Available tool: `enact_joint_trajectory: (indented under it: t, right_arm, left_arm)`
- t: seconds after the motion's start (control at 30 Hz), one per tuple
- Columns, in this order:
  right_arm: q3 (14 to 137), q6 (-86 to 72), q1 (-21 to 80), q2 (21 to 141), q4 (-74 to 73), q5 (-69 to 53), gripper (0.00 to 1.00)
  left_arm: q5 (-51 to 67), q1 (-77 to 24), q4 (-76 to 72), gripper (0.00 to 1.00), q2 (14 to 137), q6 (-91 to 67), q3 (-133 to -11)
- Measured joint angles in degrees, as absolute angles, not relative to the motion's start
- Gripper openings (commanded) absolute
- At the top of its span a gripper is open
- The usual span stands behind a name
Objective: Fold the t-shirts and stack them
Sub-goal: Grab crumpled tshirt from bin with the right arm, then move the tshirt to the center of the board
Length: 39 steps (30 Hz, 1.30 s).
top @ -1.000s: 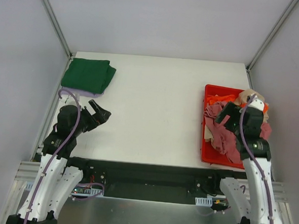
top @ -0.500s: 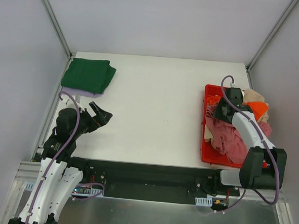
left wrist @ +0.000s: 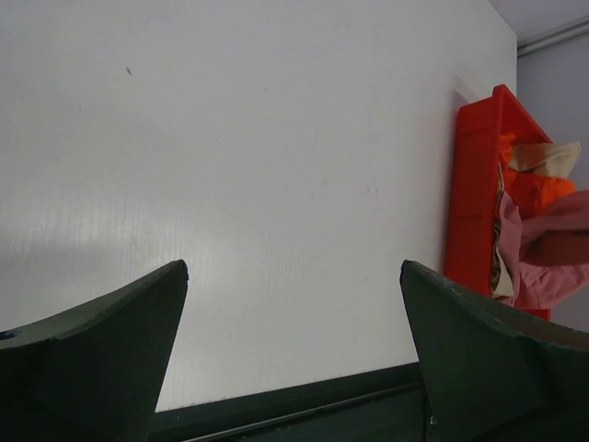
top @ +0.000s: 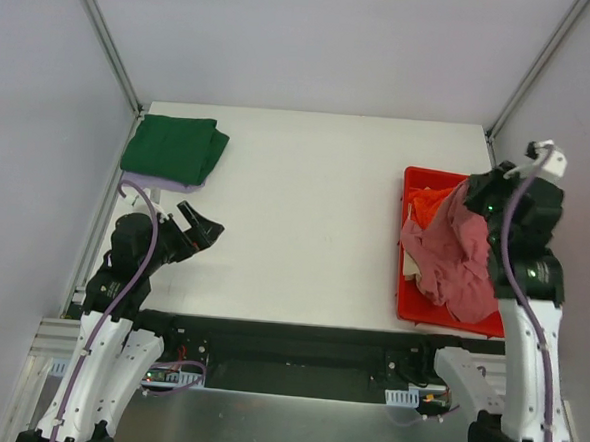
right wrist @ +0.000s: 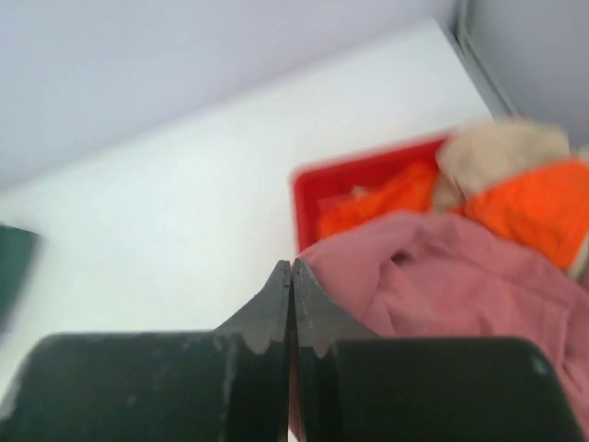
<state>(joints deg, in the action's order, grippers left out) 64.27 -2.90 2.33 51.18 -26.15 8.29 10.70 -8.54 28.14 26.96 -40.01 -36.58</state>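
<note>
Presently on record: right gripper (top: 477, 197), raised above the red bin (top: 400, 293), jaws pressed together on what appears a thin fold of the rose-red t-shirt (top: 453, 256); the wrist view shows the fingertips meeting with pink cloth right beside them, so the hold reads as slight; the shirt hangs from that pinch in a peak, its lower folds resting in the bin; orange t-shirt (top: 431, 200) and beige t-shirt (right wrist: 502, 152) lie in the bin, behind and beneath the rose one; left gripper (top: 203, 225), spread wide and empty, hovers over the bare table (top: 306, 212) near its left edge; dark green t-shirt (top: 174, 146), folded, rests on a pale lilac t-shirt (top: 162, 183) at the far-left corner, well apart from the bin. Risks, as judged: the pinch takes little cloth, so the shirt's own weight may pull it free on the way to the table; trailing folds may snag the bin rim or drag the orange shirt out with them; a grab at no particular seam leaves the shirt bunched, so it may land crumpled and need spreading by both arms before any fold.
</note>
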Motion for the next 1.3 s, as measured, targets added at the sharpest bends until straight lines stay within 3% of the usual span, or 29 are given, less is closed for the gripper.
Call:
enact_joint_trajectory:
  t: [0.2, 0.37, 0.57, 0.87, 1.0, 1.1, 1.3]
  right_arm:
    - [83.57, -4.91, 2.35, 46.52, -25.69, -3.70, 0.01]
    - [110.61, -10.63, 4.10, 59.64, -24.69, -17.58, 0.01]
    - [143.13, -16.60, 17.32, 81.93, -20.29, -25.26, 0.01]
    - [133.97, -6.85, 42.17, 90.74, -14.81, -10.74, 0.01]
    - [140.29, 0.36, 50.39, 101.82, -14.17, -2.35, 0.01]
    - [143.90, 2.52, 52.99, 108.01, -13.32, 1.04, 0.01]
    - [139.55, 4.23, 53.12, 107.33, -10.72, 4.16, 0.01]
  left_arm:
    - [11.88, -8.54, 28.12, 0.99, 26.98, -40.03, -36.60]
    - [12.16, -8.54, 28.14, 0.99, 27.94, -40.10, -37.19]
    - [12.97, -8.54, 28.03, 0.99, 29.93, -40.10, -40.25]
    - [13.21, -8.54, 27.46, 0.99, 31.57, -40.18, -42.04]
    - [12.99, -8.54, 27.20, 0.99, 31.48, -42.09, -41.23]
    - [12.91, -8.54, 27.29, 0.99, 31.51, -42.96, -40.38]
    - [11.35, -8.54, 27.46, 0.99, 31.55, -44.16, -40.34]
